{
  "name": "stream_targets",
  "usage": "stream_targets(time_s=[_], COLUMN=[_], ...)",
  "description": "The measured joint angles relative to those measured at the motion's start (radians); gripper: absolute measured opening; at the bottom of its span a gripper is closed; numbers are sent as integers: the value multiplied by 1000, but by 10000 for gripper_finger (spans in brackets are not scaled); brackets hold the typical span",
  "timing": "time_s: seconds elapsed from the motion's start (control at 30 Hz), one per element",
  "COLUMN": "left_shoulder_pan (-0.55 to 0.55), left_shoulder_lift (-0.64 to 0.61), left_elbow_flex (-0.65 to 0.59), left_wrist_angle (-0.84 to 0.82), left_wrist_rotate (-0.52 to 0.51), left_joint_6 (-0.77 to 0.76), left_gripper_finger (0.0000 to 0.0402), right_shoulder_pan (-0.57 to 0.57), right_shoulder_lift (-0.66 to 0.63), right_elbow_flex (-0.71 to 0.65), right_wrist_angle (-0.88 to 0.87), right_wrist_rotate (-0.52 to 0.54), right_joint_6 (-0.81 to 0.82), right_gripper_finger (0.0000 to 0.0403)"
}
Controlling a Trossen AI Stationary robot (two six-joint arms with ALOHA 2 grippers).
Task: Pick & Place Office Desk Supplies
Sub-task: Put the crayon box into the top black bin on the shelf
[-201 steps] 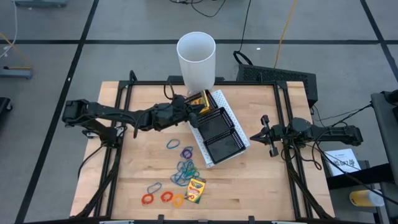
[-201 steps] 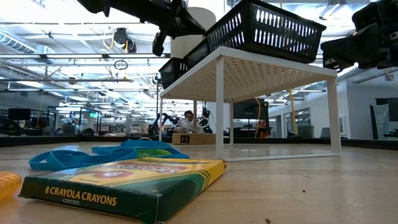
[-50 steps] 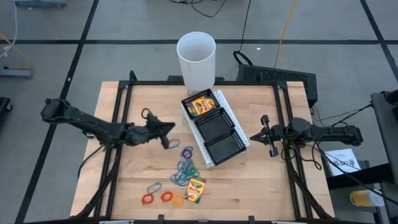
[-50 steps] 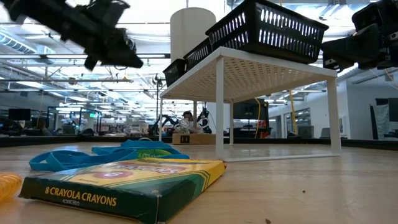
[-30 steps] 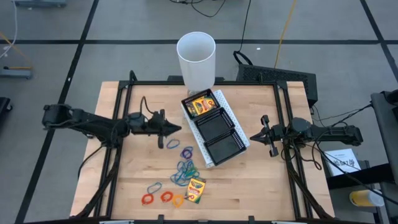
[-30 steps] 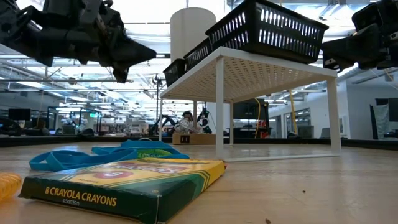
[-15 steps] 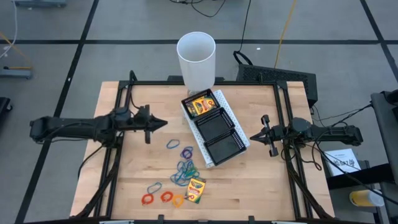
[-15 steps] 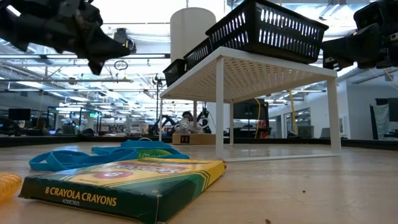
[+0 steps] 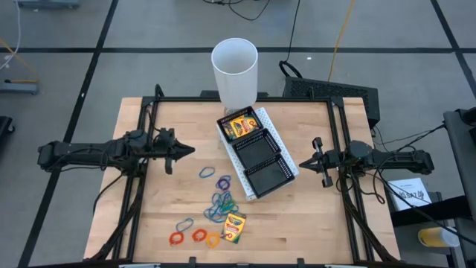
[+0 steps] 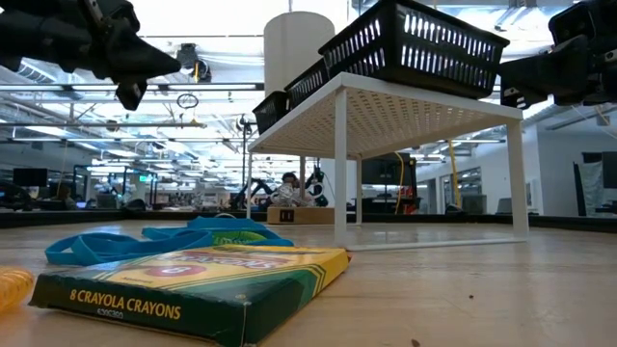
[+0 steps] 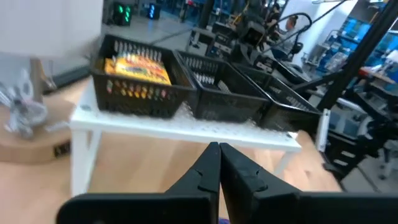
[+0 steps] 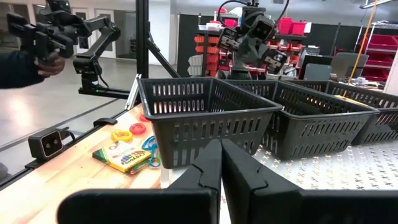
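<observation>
Item: crayon box, yellow and green, lying flat on the worktop at about 6 o'clock from the tray, just beside the band cluster. Judged light, stiff thin card with flat, slightly slick faces that are likely denting under hard pinching. Best taken across its narrow width, near the middle, so it is not swinging.

Item: further crayon boxes, sitting in the tray's compartment nearest the white cup. Exact count cannot be told.

Item: rubber bands, thin loops in blue, green and purple, lying overlapped at 7 o'clock from the tray; red and orange loops are lying farther toward 7 o'clock. Judged near weightless, limp and stretchy, clinging together; pinching one strand at the cluster's edge is risking lifting several.

Item: left end effector, hanging at 9 o'clock from the tray, fingers pressed together, carrying nothing.

Item: right end effector, waiting at 3 o'clock from the tray, fingers pressed together, carrying nothing.
</observation>
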Motion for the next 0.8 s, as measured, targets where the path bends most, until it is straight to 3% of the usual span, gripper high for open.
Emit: stream_targets(time_s=[0.23, 0.37, 0.53, 0.7, 0.8], left_shoulder_pan=[-3, -4, -21, -153, -278], left_shoulder_lift=[6, 45, 159, 327, 444], left_elbow_flex=[0, 0, 0, 33, 98], left_wrist_angle=[62, 41, 60, 160, 158], left_wrist_rotate=[-17, -117, -114, -28, -63], left_joint_6=[-13, -130, -240, -219, -143], left_gripper_finger=[53, 68, 115, 178, 192], right_shoulder_pan=[0, 0, 0, 0, 0], right_shoulder_lift=[0, 0, 0, 0, 0], right_elbow_flex=[0, 0, 0, 0, 0], right_wrist_angle=[0, 0, 0, 0, -1], right_wrist_rotate=[0, 0, 1, 1, 1], right_joint_6=[0, -1, -1, 0, 0], right_gripper_finger=[0, 0, 0, 0, 0])
